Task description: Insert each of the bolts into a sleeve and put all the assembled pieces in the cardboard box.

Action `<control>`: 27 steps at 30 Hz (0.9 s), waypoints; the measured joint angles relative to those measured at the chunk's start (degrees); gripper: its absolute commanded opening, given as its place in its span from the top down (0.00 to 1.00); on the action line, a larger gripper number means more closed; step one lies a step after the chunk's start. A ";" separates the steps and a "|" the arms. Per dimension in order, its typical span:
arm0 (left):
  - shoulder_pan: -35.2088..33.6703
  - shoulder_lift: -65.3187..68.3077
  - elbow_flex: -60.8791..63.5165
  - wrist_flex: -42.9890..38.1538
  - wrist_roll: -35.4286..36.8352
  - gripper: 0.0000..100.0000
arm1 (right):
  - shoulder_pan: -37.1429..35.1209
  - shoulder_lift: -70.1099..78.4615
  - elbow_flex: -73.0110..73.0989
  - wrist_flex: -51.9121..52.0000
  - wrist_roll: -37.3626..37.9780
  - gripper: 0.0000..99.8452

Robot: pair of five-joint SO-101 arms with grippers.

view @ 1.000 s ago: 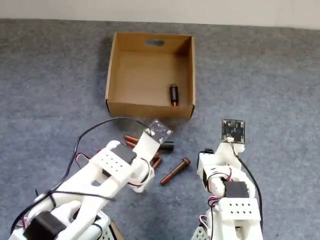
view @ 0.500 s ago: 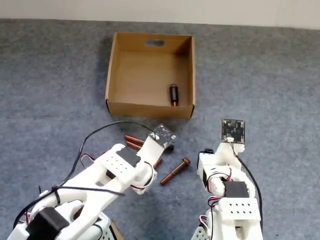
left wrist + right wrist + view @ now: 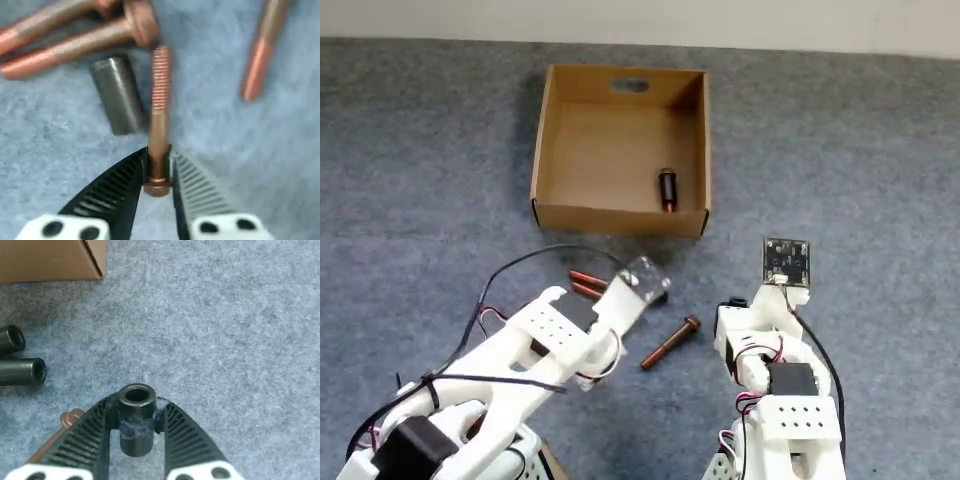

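In the left wrist view my left gripper (image 3: 157, 156) is shut on a copper bolt (image 3: 159, 110), held near its head, threaded end pointing away. A dark sleeve (image 3: 116, 95) lies on the carpet right beside that bolt. In the right wrist view my right gripper (image 3: 135, 407) is shut on a black sleeve (image 3: 135, 415), its open bore facing the camera. The cardboard box (image 3: 545, 150) stands at the back with one assembled piece (image 3: 667, 189) inside. In the high view the left arm (image 3: 560, 335) hangs over the loose bolts (image 3: 584, 283).
Another bolt (image 3: 670, 342) lies between the two arms. Two more bolts (image 3: 75, 42) and a further one (image 3: 262, 55) lie beyond the left gripper. Two spare sleeves (image 3: 20, 371) rest near the box corner (image 3: 95, 265). The right arm (image 3: 780, 390) stands on grey carpet.
The left arm's wrist has shifted slightly forward and lower over the bolts and sleeve. The right arm has not moved.
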 measured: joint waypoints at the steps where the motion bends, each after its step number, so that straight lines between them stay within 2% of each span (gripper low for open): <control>1: -0.18 0.00 0.00 1.41 -3.60 0.99 | 0.00 0.00 0.00 0.00 0.00 0.99; 6: -4.40 0.00 0.00 7.21 -22.07 0.99 | 0.00 0.00 0.00 0.00 0.00 0.99; 18: -28.48 0.00 -2.46 8.70 -62.77 0.99 | 0.00 0.00 0.00 0.00 0.00 0.99; 21: -33.49 0.00 -6.95 8.62 -66.64 0.99 | 0.00 0.00 0.00 0.00 0.00 0.99; 24: -34.37 0.00 -8.62 8.00 -66.90 0.99 | 0.00 0.00 0.00 0.00 0.00 0.99; 27: -34.20 0.00 -8.79 4.13 -66.90 0.96 | 0.00 0.00 0.00 0.00 0.00 0.99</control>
